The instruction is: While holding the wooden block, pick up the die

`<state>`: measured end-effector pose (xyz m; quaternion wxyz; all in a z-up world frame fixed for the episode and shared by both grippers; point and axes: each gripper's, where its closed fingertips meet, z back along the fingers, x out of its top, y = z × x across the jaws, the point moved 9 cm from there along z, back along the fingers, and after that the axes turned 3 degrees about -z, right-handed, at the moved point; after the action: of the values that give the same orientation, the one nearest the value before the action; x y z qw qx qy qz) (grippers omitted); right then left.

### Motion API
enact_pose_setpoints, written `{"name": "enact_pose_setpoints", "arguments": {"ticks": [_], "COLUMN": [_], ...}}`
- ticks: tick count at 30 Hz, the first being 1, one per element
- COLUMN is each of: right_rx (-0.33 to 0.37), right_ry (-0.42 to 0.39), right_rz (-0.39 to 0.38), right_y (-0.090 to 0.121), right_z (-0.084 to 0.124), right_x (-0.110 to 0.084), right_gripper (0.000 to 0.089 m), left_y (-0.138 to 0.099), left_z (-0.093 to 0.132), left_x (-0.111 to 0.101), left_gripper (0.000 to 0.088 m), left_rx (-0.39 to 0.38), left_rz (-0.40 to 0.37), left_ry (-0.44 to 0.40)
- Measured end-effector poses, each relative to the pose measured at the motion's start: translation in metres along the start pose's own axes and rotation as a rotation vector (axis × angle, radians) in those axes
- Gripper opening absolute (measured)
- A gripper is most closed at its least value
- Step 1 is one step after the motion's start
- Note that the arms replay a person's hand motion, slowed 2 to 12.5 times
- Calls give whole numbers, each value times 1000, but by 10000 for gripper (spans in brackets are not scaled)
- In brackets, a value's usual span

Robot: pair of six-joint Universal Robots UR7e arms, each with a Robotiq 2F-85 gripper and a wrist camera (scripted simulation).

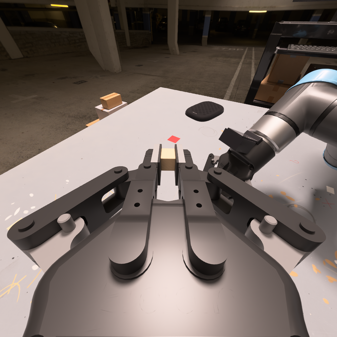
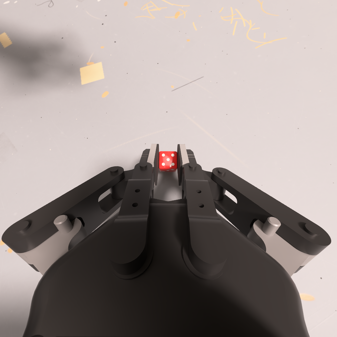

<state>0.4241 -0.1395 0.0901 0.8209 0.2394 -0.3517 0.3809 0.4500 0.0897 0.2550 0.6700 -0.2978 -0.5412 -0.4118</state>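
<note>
My left gripper [image 1: 168, 151] is shut on a small pale wooden block [image 1: 168, 160] and holds it above the grey table [image 1: 109, 155]. My right gripper [image 2: 167, 152] is shut on a red die with white pips [image 2: 167, 160], with a pad against each side. The die is close to the tabletop [image 2: 182, 100]; I cannot tell whether it touches it. The right arm [image 1: 273, 131] also shows in the left wrist view, reaching down to the table just right of my left fingers. The die is hidden in that view.
A flat red square mark [image 1: 173, 139] lies on the table beyond the block. A black textured pad [image 1: 204, 110] sits farther back. A cardboard box [image 1: 110, 100] stands on a white pedestal past the left table edge. A black rack [image 1: 291, 54] with boxes stands at right.
</note>
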Motion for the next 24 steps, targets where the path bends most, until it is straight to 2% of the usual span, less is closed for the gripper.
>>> {"name": "enact_pose_setpoints", "arguments": {"ticks": [24], "right_rx": [2], "right_ry": [-117], "right_rz": [-81], "right_y": [-12], "right_z": [14], "right_x": [30], "right_gripper": [180], "left_y": [-3], "left_z": [-8], "left_x": [-6], "left_gripper": [125], "left_rx": [-14], "left_rz": [3], "left_ry": [22]}}
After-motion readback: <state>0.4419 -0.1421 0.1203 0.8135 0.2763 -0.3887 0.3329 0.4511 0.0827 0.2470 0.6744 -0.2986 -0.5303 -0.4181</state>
